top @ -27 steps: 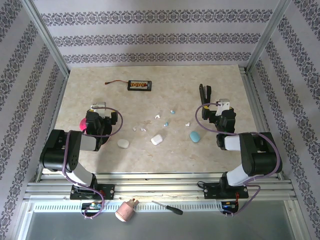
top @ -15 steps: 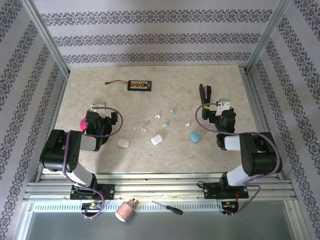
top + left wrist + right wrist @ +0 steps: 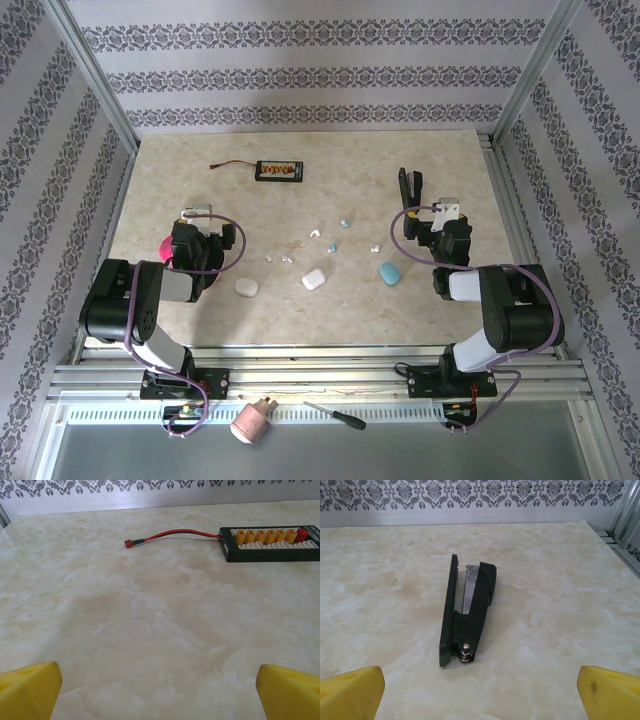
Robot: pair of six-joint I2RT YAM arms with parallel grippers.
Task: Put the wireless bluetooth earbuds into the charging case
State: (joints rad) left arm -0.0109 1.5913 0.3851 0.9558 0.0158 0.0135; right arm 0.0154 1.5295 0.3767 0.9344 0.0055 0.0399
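While my left pincer point(image 3: 160, 692) and right pincer point(image 3: 480, 692) both gape wide and empty above the marble desk point(image 3: 300, 205), a black stapler point(image 3: 470, 610) lies just ahead of the right one and a connector board point(image 3: 272, 544) farther ahead of the left. Between them sit a blue case point(image 3: 389, 272), two white cases point(image 3: 315, 279) and scattered tiny earbuds point(image 3: 332, 247).

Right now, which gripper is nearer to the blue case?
Right. The right gripper sits just beyond the blue case; the left gripper is far to its left.
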